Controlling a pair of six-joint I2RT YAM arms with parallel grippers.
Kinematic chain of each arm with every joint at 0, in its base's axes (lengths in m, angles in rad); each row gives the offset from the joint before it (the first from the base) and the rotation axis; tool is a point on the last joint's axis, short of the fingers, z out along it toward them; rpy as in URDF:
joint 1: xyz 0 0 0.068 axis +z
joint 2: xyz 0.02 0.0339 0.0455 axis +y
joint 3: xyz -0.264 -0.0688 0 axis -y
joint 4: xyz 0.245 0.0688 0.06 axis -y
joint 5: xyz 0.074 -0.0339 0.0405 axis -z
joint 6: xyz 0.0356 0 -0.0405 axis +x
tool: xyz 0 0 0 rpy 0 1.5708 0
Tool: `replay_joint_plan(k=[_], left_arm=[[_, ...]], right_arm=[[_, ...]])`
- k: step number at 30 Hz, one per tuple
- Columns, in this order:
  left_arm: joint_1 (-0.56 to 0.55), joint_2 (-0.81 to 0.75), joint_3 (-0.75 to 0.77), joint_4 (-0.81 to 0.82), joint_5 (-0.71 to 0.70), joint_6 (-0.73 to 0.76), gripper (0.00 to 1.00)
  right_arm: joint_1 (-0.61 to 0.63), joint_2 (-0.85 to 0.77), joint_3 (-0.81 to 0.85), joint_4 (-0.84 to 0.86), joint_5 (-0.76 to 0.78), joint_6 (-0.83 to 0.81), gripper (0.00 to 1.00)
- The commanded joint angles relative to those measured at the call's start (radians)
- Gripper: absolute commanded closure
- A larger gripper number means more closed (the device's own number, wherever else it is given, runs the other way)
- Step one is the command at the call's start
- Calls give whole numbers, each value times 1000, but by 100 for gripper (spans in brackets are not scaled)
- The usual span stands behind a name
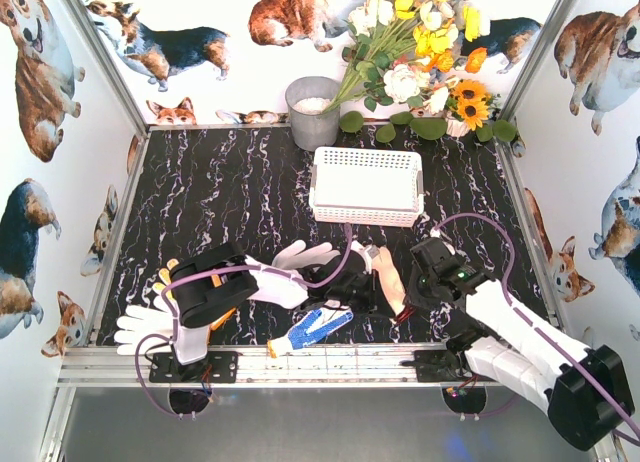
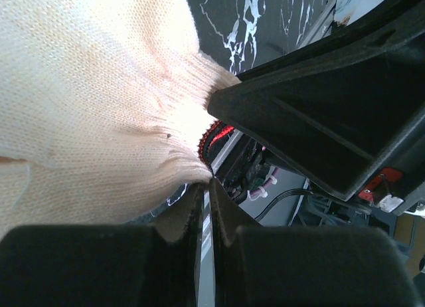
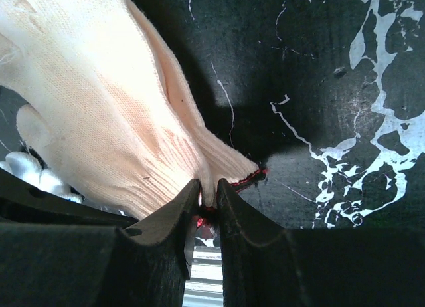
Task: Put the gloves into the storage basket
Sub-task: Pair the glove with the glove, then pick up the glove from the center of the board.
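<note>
Short of the storage basket [image 1: 365, 214], left gripper [image 2: 206, 191] and right gripper [image 3: 208, 191] both pinch the cream glove [image 3: 99, 107] at its cuff, looks like mid-pickup or handover, but next both release it.
</note>
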Motion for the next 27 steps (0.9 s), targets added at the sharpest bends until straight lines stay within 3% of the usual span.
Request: replay_joint_plan(k=[1,8,11,19,23,27], left_arm=[[-10,42,35,8,44,-14,100],[-8,95,44,69,93,-47,97],[-8,69,35,54,74,-38,91],[-2,-96,-40,-47,-27,11,47],[4,-175,-70,-123,-22,41,44],[21,-266,-32,-334,-104,164,43]], right_arm=[[-3,29,24,56,27,-7,80],[-3,84,27,84,24,-11,80],[-3,85,39,75,25,-17,77],[-3,-12,108,-48,100,-56,50],[-5,-86,110,-41,124,-97,32],[-42,-76,91,11,55,-123,27]])
